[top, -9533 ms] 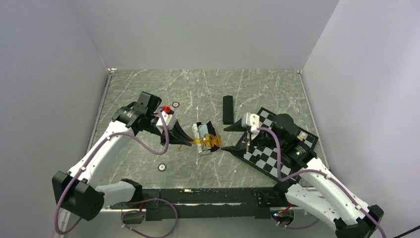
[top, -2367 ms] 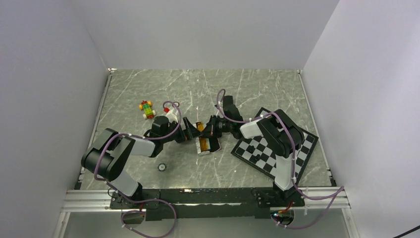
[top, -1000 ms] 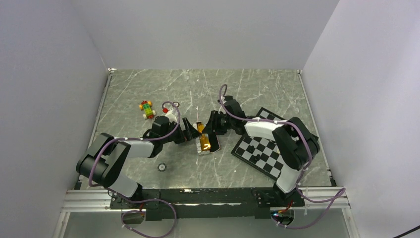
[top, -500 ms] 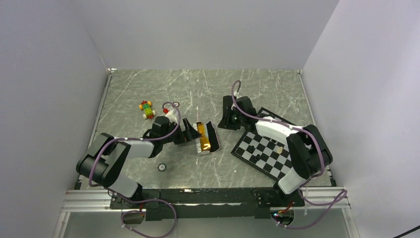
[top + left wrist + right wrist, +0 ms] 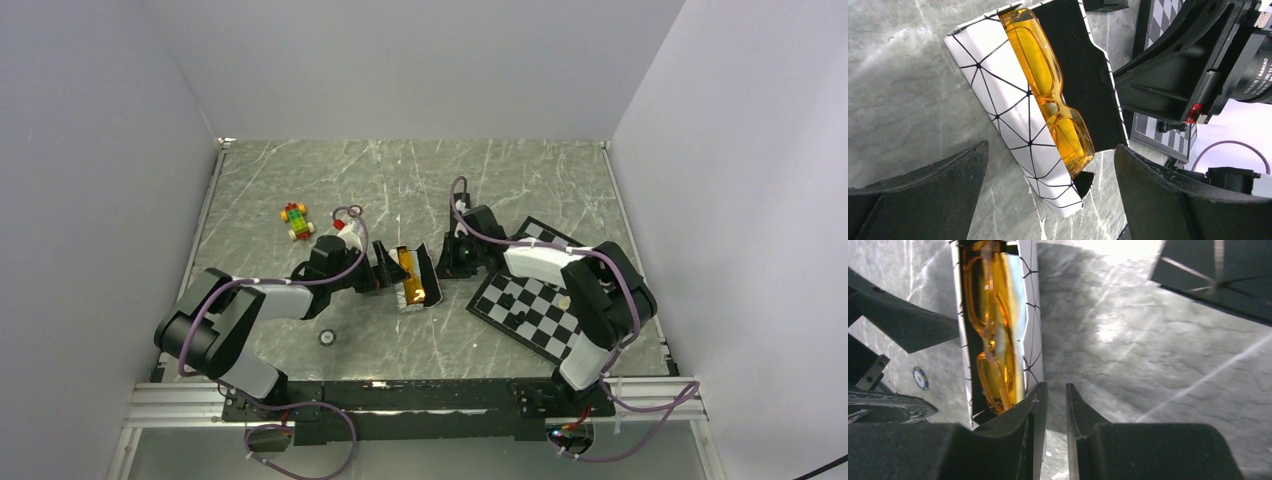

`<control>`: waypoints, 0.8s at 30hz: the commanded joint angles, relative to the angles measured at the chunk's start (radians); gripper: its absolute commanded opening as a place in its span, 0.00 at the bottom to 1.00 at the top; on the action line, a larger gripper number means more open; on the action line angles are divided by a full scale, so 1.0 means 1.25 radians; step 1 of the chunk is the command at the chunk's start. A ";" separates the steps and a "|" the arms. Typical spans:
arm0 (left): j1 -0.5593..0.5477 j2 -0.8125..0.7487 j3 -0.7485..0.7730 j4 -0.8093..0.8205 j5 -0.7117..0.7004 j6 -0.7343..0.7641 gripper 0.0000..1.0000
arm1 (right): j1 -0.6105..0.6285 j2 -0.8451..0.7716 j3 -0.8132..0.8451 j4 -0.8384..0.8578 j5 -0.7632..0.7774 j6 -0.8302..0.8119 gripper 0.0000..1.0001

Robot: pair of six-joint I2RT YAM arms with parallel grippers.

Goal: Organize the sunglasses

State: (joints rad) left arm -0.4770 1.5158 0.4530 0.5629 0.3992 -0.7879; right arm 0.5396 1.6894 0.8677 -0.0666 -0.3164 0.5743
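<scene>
The orange sunglasses [image 5: 1048, 95] lie folded in the open white case with black line pattern [image 5: 1003, 90], whose black flap [image 5: 1073, 75] stands up on the right. My left gripper [image 5: 1050, 195] is wide open, low on the table, its fingers either side of the case's near end without touching it. From the other side, my right gripper [image 5: 1054, 400] sits right beside the case [image 5: 1030, 315], with only a narrow gap between its fingers and nothing in it. From above, the case [image 5: 410, 282] lies between my left gripper [image 5: 385, 270] and right gripper [image 5: 450, 258].
A chessboard [image 5: 550, 300] lies right of the case under the right arm. A black oblong case [image 5: 460, 212] shows behind the right wrist. A small colourful toy [image 5: 295, 220] sits at the back left, and a round token [image 5: 327, 338] lies in front of the left arm.
My right gripper pulled back from the case towards the far side, then came part way back, its jaws narrowing all the while. The left gripper had already opened and come down.
</scene>
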 commanded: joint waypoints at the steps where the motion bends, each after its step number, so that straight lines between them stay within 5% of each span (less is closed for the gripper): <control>1: -0.016 0.002 0.021 0.028 0.006 0.001 0.99 | 0.023 -0.009 0.027 0.050 -0.039 -0.002 0.23; 24: -0.031 0.018 0.028 -0.006 -0.020 -0.012 0.99 | 0.128 0.120 0.091 0.078 0.017 0.064 0.43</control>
State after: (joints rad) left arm -0.5083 1.5253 0.4557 0.5766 0.3874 -0.8017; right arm 0.6739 1.7912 0.9516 0.0269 -0.3717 0.6292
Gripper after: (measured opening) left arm 0.994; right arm 0.422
